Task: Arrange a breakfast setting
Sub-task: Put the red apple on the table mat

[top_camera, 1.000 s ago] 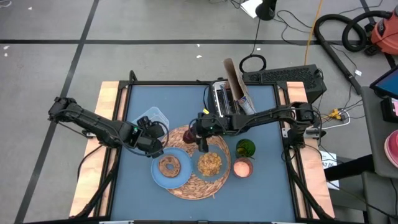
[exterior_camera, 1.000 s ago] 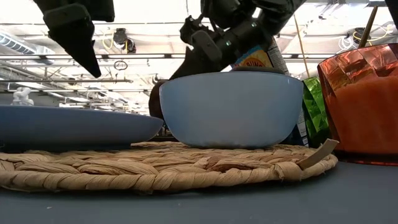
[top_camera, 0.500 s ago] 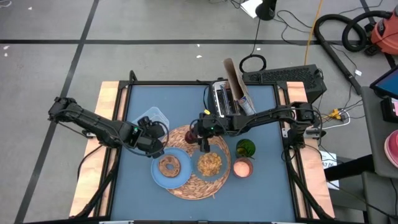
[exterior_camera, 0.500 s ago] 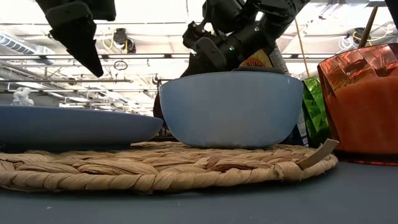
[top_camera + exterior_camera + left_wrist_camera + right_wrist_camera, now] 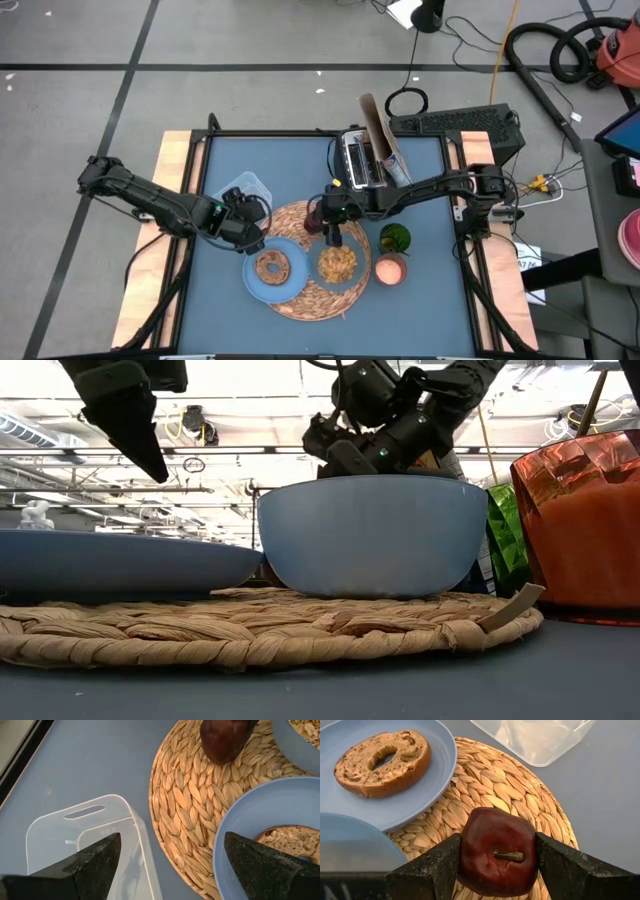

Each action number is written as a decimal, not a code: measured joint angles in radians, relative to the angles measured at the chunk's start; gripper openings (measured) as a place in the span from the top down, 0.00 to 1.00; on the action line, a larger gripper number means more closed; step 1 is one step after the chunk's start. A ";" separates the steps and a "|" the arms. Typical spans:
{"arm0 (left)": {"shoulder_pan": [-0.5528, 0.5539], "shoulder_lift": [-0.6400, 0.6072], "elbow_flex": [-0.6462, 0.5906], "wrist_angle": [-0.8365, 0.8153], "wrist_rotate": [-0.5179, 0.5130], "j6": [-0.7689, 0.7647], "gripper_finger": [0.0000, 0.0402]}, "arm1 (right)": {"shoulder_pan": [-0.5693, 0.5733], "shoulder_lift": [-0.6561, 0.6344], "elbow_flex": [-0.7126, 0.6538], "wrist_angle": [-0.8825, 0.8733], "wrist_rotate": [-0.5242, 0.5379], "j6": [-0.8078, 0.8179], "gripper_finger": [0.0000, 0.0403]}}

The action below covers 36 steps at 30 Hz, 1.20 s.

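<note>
So my right pincer [image 5: 333,238] has come down a bit since a second ago, toward the bowl [image 5: 338,264] of cereal [image 5: 337,261], and it's clamped on the dark-red fruit [image 5: 497,851] above the straw mat [image 5: 505,780]. The bagel [image 5: 382,756] sits on the blue plate [image 5: 425,775]. My left pincer [image 5: 254,238] hangs wide open, holding nothing, between tub [image 5: 85,837] and plate.

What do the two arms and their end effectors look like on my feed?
Both arms are dark, jointed segments with black cables looped along them. The left end effector and right end effector each end in two wedge-shaped, matte black fingers with a grainy surface. No markings are readable.
</note>
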 joint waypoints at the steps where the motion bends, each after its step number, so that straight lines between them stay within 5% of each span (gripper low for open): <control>1: 0.000 0.000 0.000 0.000 0.000 0.000 0.11 | 0.000 0.000 -0.003 0.005 0.000 0.003 0.43; 36: 0.000 0.000 0.000 0.000 0.000 -0.003 0.11 | 0.000 0.000 -0.003 0.019 0.000 0.004 0.43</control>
